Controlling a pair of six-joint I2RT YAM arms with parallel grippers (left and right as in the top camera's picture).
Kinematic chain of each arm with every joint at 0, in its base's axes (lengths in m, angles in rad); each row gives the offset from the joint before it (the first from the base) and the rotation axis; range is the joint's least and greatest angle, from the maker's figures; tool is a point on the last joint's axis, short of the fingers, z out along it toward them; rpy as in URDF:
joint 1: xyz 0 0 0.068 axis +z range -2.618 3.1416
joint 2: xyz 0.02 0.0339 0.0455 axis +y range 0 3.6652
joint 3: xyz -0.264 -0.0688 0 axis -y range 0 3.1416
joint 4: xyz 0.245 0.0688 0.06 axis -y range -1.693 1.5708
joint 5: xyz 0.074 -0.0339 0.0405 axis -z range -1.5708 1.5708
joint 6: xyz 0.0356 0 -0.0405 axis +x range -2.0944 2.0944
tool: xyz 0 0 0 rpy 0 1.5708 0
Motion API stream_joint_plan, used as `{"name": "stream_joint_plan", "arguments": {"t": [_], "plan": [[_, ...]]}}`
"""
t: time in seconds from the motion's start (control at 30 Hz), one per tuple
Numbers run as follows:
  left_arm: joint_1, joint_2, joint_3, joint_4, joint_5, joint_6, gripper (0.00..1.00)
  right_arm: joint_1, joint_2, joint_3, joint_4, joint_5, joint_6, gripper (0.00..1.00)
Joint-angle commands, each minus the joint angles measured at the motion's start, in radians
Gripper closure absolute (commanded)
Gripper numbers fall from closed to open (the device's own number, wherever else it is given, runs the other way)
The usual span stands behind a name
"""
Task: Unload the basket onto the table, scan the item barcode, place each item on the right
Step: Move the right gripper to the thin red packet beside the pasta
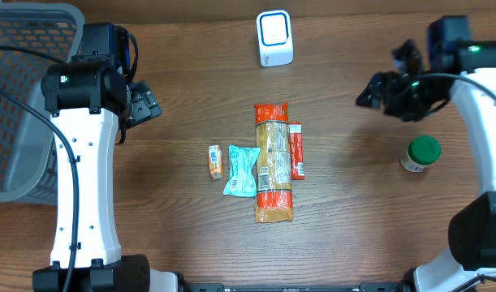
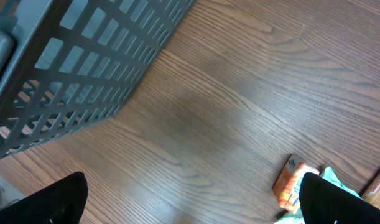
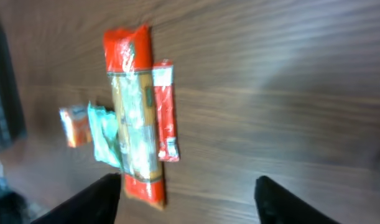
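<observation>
Left gripper (image 2: 193, 208) and right gripper (image 3: 190, 199) gape empty over grained wood table (image 1: 353, 203); only overhead shows the round green-lidded jar (image 1: 420, 153).

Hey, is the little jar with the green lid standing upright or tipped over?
Upright. The overhead view looks down onto the round green lid of the small white jar, with a sliver of white body showing beside it.

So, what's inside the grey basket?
No items show inside the basket, only mesh. The left arm hides its right edge; the frame crops its left side.
</observation>
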Motion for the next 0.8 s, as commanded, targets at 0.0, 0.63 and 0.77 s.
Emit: {"name": "stream_joint_plan", "arguments": {"t": [0.0,0.63,0.77], "plan": [[0.003,0.008,0.005,-0.002,-0.013,0.019,0.01,0.068,-0.005,-0.06,0.035,-0.031,-0.006,0.4],[0.003,0.008,0.005,-0.002,-0.013,0.018,0.0,0.415,-0.005,-0.454,0.544,0.177,0.3,0.96],[0.003,0.008,0.005,-0.002,-0.013,0.018,0.0,0.465,-0.005,-0.492,0.658,0.217,0.367,0.96]]}}
